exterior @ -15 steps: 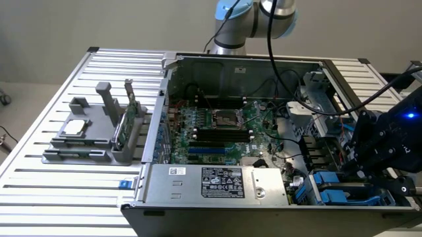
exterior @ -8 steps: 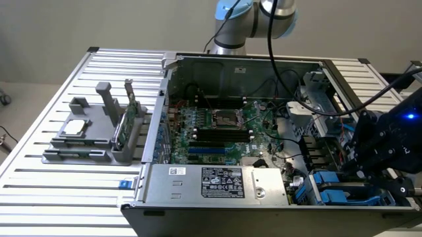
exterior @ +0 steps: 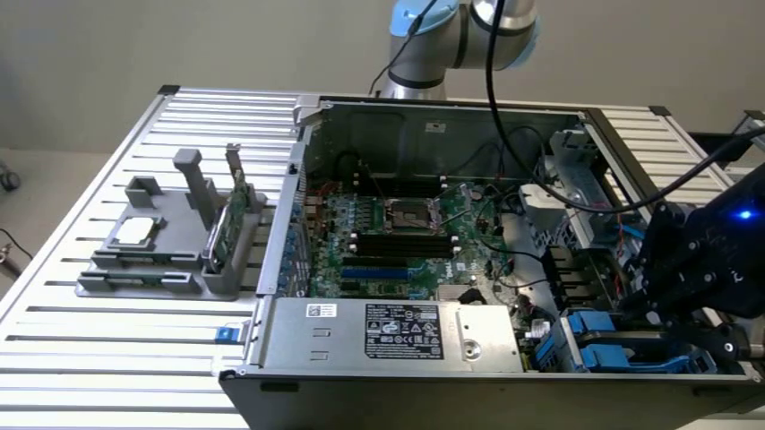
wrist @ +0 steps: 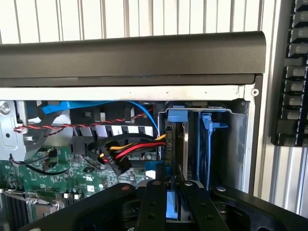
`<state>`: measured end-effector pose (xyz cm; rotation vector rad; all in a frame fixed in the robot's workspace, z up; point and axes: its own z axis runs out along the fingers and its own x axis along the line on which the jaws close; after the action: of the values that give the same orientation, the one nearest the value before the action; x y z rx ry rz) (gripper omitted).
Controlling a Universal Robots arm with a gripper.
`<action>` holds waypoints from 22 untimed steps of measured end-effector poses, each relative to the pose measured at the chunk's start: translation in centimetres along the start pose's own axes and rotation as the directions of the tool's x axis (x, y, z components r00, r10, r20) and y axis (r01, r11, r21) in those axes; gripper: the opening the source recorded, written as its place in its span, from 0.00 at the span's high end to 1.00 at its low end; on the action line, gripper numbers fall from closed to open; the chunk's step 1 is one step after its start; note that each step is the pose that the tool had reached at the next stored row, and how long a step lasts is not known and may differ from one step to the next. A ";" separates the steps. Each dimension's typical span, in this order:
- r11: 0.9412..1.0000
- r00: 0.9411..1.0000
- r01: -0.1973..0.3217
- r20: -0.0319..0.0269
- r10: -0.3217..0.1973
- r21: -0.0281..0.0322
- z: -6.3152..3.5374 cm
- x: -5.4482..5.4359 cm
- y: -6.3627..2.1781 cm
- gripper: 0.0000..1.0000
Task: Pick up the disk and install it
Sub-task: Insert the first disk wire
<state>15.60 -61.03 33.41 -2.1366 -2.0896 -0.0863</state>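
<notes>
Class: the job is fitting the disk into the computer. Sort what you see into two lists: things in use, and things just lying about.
In use:
gripper, closed on the disk
disk, in the drive bay
computer case

Lying about:
grey holder
chip
green card

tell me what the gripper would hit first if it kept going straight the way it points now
Probably the disk in its blue carrier: the gripper points into the drive bay at the corner of the computer case, fingers either side of the carrier's edge. Depth is unclear; contact can't be confirmed.
</notes>
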 end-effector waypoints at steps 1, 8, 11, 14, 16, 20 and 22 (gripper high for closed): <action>1.000 1.000 -0.001 -0.001 0.001 0.000 0.03 0.0 0.00 0.84; 1.000 1.000 -0.003 -0.006 0.003 -0.001 0.10 -0.1 0.01 0.84; 1.000 1.000 -0.003 -0.006 0.003 -0.001 0.11 -0.1 -0.02 0.84; 1.000 1.000 -0.002 -0.006 0.002 -0.002 0.13 -0.1 -0.03 0.82; 1.000 1.000 -0.002 -0.006 0.002 -0.002 0.09 -0.1 -0.05 0.75; 1.000 1.000 -0.002 -0.006 0.002 -0.002 -0.25 -0.1 -0.07 0.75; 1.000 1.000 -0.002 -0.006 0.002 -0.002 -0.44 -0.1 -0.13 0.75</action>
<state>15.50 -61.15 33.84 -2.1372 -2.0843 -0.0939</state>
